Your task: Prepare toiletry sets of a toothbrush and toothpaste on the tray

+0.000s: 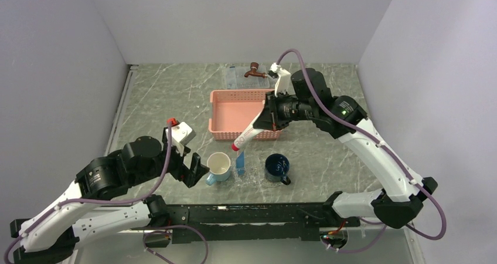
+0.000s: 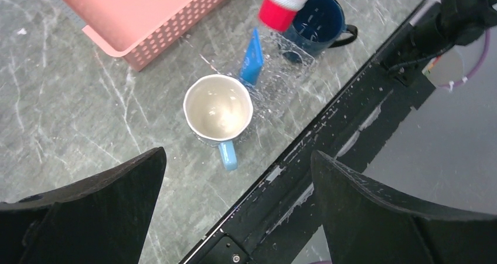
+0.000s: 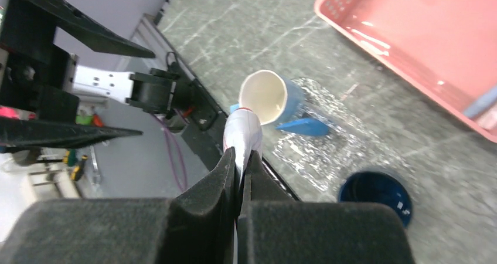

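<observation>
Where the left arm enters from the lower left of the overhead view, the left gripper (image 1: pixel 197 171) hangs with its fingers spread wide and nothing between them. It is still some way from the white-lined mug (image 1: pixel 218 167), short of contact. In the left wrist view this mug sits at frame centre, upright, its light-blue handle pointing toward the lower edge.

Immediately right of the mug lies the tray (image 2: pixel 284 73), a small clear rectangle on the marble table (image 1: pixel 164 100). A flat blue piece rests inside the tray along its left side, close to the mug.

Above the tray, a white tube with a red cap (image 1: pixel 245 138) hangs tilted, cap lowest, over the blue piece and clear of it. The right gripper (image 3: pixel 239 161) is closed tight on the flat upper end of this tube, as the right wrist view shows.

Behind the tube, at frame centre, sits the pink lattice basket (image 1: pixel 234 102).

Right of the tray stands the dark blue mug (image 1: pixel 276 167), upright, handle toward the lower right. The right arm descends from the upper right of the frame.
</observation>
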